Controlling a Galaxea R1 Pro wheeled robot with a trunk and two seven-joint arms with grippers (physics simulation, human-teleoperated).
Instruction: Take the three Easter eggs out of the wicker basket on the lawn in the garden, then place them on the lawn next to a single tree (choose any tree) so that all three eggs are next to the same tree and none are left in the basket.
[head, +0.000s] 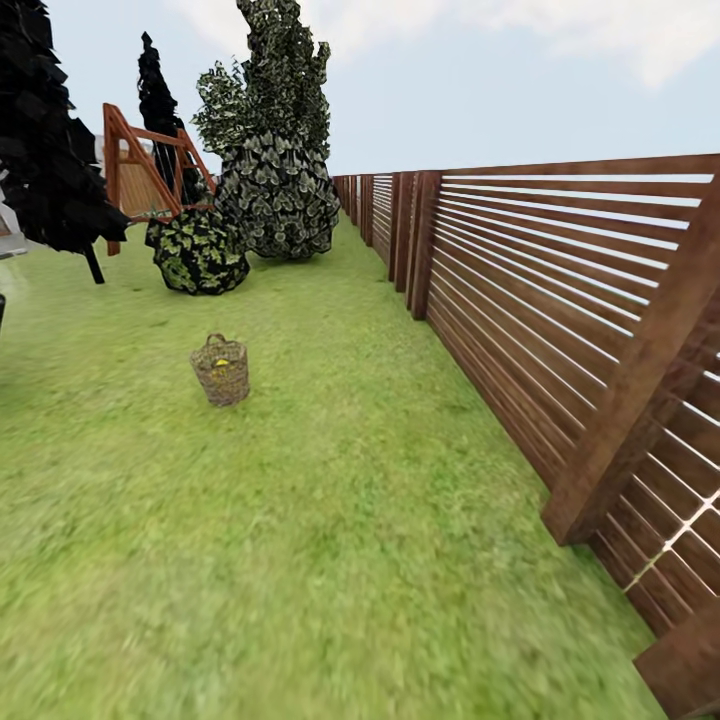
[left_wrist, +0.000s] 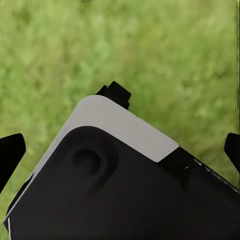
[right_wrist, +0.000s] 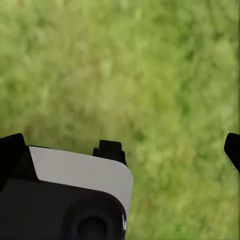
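Green lawn (head: 330, 520), fence (head: 560, 300) at 3 o'clock. Basket (head: 221, 370) upright at 11 o'clock, well ahead, yellow egg (head: 221, 363) glimpsed inside. Both grippers, left (left_wrist: 120, 150) and right (right_wrist: 120, 147), spread wide, empty, over grass. Left arm judged nearer. Drive-up needed first.

Open-weave brown wicker basket (head: 220, 371) on blurry, matt green lawn (head: 330, 520); alongside, a slatted fence (head: 560, 300) of smooth reddish-brown wood.
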